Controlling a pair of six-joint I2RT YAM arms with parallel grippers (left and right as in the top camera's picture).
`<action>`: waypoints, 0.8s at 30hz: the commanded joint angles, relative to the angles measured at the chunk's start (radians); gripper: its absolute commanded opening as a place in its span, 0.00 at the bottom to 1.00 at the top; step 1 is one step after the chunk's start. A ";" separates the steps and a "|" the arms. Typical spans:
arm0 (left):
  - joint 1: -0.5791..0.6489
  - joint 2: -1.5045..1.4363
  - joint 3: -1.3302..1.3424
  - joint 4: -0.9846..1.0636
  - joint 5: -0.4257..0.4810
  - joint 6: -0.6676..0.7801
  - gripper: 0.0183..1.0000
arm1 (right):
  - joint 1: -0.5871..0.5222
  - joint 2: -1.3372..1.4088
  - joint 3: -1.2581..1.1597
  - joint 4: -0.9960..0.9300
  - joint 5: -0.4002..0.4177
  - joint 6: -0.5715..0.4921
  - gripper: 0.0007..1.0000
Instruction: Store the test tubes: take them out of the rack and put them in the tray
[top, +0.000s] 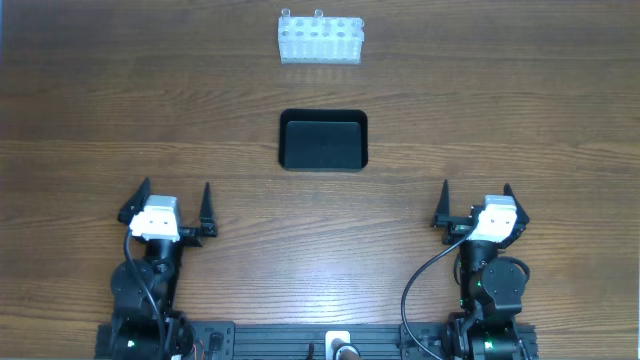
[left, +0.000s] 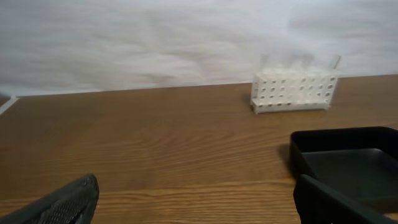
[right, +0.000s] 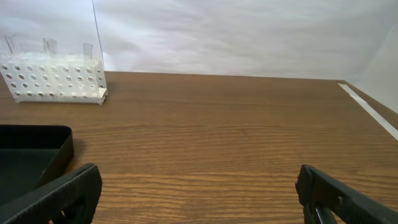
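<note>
We've got the brown wooden table (top: 100, 130) under everything, with both arms parked along its near edge, well apart from each other. Next down in size is the black tray (top: 323, 150), sitting about mid-table with its floor bare. Past it, toward the far edge, stands the white rack (top: 320, 45), apart from the tray with a strip of wood between them. The left gripper (top: 176, 186) hangs near its own base on the left, jaws spread wide around nothing. The right gripper (top: 476, 187) mirrors it on the right, also gaping wide and not holding anything. Both are well short of the tray. Smallest bit: the clear test tubes (right: 48, 45) are upright in the rack. In the right wrist view we count three poking out the top, though we can't be totally sure of the number.
</note>
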 joint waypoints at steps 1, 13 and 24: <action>0.040 -0.005 -0.005 0.000 0.006 0.010 1.00 | -0.004 0.003 -0.006 -0.005 -0.011 -0.005 0.99; 0.040 -0.005 -0.005 0.000 0.011 0.010 1.00 | -0.004 0.003 -0.006 -0.005 -0.011 -0.005 0.99; 0.040 -0.005 -0.005 0.000 0.018 -0.105 1.00 | -0.004 0.003 -0.006 -0.005 -0.011 -0.005 0.99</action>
